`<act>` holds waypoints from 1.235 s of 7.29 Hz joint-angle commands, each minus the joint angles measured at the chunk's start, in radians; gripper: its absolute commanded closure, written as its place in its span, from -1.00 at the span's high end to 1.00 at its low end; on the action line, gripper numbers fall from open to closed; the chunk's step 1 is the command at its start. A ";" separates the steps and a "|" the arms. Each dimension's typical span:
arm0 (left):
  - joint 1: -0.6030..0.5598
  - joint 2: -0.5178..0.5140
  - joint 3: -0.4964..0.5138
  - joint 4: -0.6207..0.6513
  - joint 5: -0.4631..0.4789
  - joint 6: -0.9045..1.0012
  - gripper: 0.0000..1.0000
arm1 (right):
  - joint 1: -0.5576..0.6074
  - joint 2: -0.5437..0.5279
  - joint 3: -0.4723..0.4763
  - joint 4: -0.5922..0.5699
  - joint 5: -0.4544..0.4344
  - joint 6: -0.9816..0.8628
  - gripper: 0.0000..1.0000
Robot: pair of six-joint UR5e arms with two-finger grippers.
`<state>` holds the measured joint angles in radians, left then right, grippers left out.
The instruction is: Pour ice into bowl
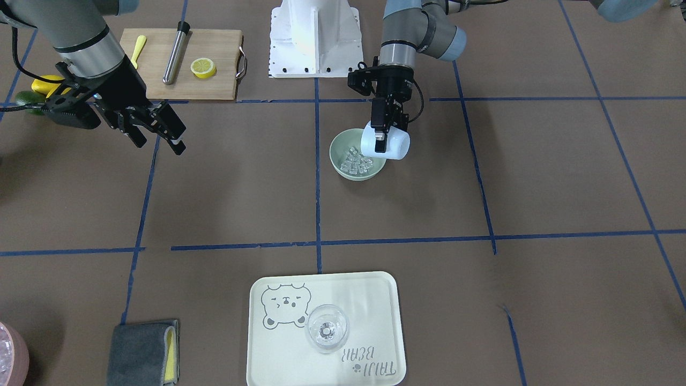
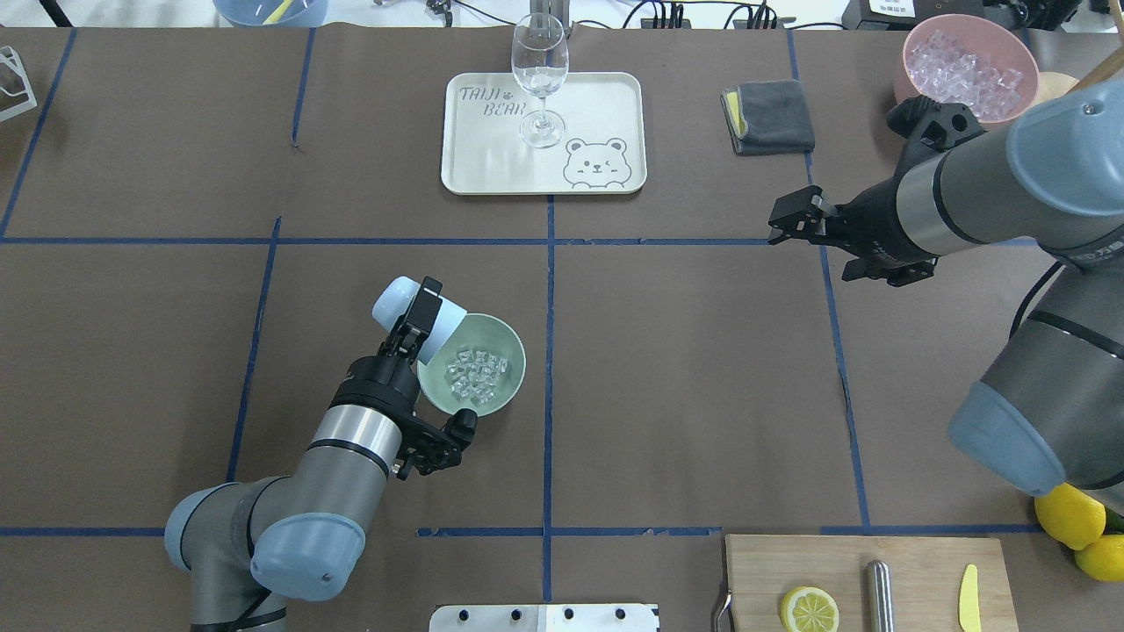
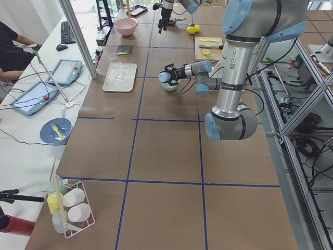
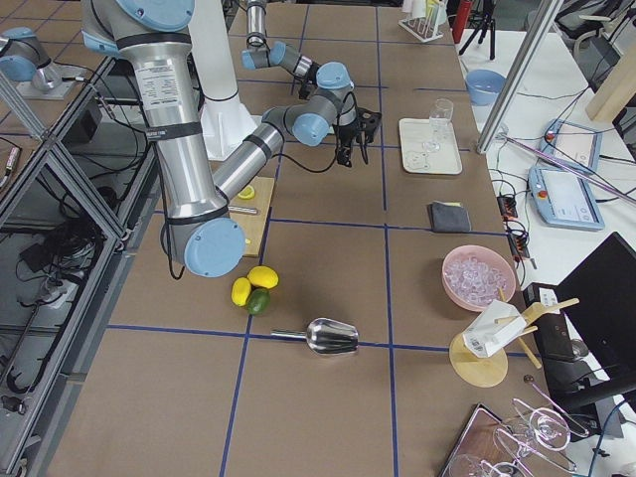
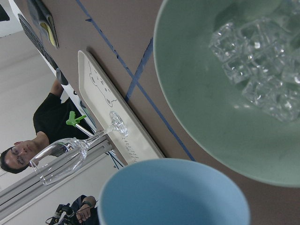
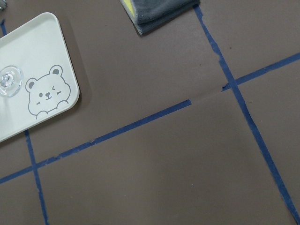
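The pale mint-green bowl [image 1: 340,153] stands on the table near the middle and also shows in the overhead view [image 2: 511,347]. Several clear ice cubes [image 1: 357,161] lie heaped inside it [image 2: 475,373], close up in the left wrist view [image 5: 258,70]. My left gripper [image 1: 381,140] is shut on a light blue cup [image 1: 390,145], tipped on its side with its mouth over the bowl's rim [image 2: 397,303]. The cup's rim fills the bottom of the left wrist view [image 5: 173,192]. My right gripper [image 1: 161,134] is open and empty, held above the table far from the bowl [image 2: 795,219].
A cream bear tray [image 2: 606,105] holds a wine glass [image 2: 539,70] at the far side. A grey cloth [image 2: 771,114] and a pink tub of ice [image 2: 966,66] lie beyond my right gripper. A cutting board [image 2: 913,562] with a lemon half [image 2: 809,608] sits near the robot's base.
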<state>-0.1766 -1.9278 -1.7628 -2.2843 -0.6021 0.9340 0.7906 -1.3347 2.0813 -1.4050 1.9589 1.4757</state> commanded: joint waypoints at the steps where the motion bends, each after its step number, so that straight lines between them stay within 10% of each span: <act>1: -0.014 0.012 -0.021 -0.034 0.001 -0.301 -1.00 | 0.001 0.002 0.002 0.000 0.002 0.000 1.00; 6: -0.017 0.111 -0.047 -0.186 0.117 -1.705 -1.00 | 0.001 0.005 0.002 0.001 0.015 0.000 1.00; 9: -0.018 0.269 -0.037 -0.434 0.119 -1.875 -1.00 | 0.001 0.003 -0.001 0.001 0.015 0.000 1.00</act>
<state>-0.1946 -1.7419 -1.8081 -2.5833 -0.4853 -0.8390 0.7915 -1.3302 2.0809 -1.4036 1.9746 1.4757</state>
